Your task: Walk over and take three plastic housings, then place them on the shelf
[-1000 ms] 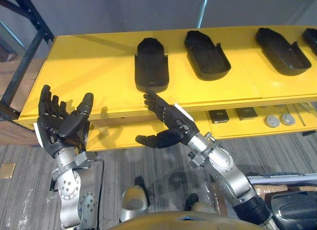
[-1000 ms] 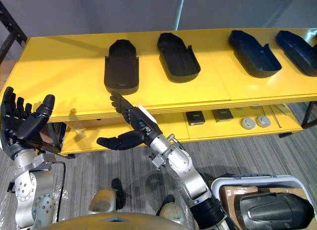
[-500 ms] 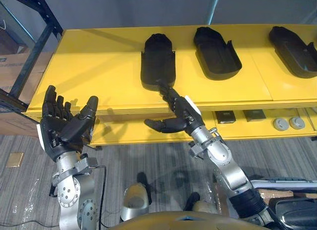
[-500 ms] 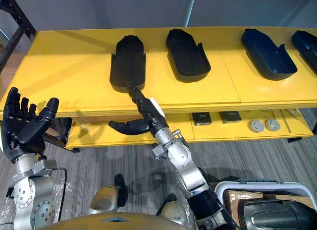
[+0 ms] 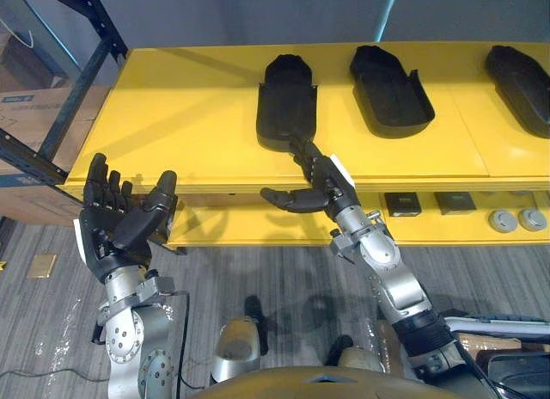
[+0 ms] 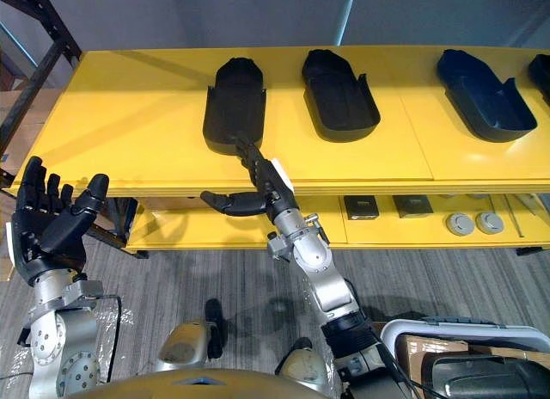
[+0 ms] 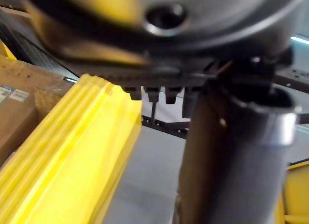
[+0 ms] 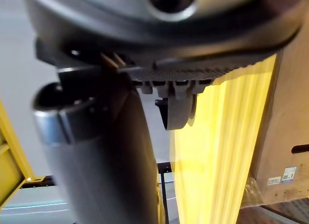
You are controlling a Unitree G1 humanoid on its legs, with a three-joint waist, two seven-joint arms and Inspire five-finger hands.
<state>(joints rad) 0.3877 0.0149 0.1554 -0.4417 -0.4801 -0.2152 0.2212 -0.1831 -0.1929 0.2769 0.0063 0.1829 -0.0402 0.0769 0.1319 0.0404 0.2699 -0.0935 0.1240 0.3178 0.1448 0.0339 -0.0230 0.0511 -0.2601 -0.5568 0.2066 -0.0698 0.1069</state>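
Fingers (image 5: 302, 155) straight, right hand (image 5: 326, 189) by shelved housing (image 5: 286, 107)

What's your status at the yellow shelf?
Right hand open, fingertips at the near end of the leftmost black housing. Left hand open, empty, off the front edge of the yellow shelf. Nothing blocking the grasp.

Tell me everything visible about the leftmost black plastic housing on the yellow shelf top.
The leftmost black plastic housing is a matte, elongated shell, rounded at its far end and squarer at its near end, with low raised side walls. It lies flat on the yellow shelf top, lengthwise away from the robot, its near end close to the front edge. The right hand has its straight fingers at that near end; contact cannot be confirmed.
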